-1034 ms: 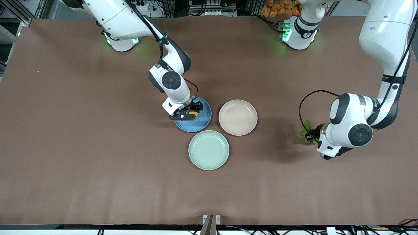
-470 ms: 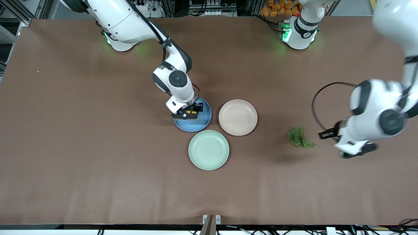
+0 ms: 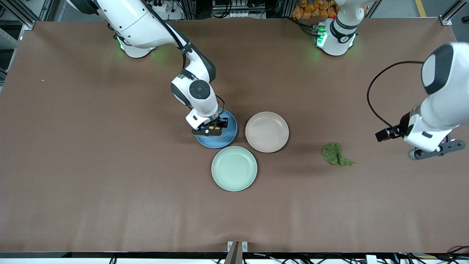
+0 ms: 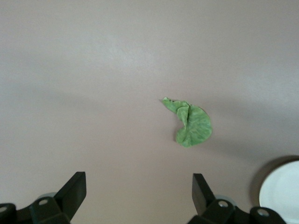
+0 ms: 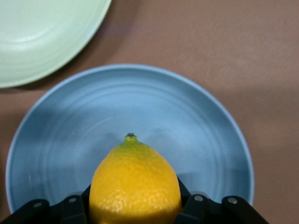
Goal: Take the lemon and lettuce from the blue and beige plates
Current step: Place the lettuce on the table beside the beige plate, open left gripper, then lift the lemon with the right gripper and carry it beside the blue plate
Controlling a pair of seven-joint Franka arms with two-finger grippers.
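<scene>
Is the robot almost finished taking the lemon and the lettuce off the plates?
About halfway. The lettuce already lies on the bare table, off the beige plate, toward the left arm's end, and the left gripper hangs open over the table. In hand: the right gripper is shut on the lemon over the blue plate. Left: carrying the lemon away.

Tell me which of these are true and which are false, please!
1. The lettuce lies on the bare table. True.
2. The right gripper holds the lemon over the blue plate. True.
3. The beige plate has lettuce on it. False: it is empty.
4. The left gripper grips the lettuce. False: it is open, up in the air, and holds nothing.
5. There are four plates. False: three, counting the mint-green plate.
</scene>
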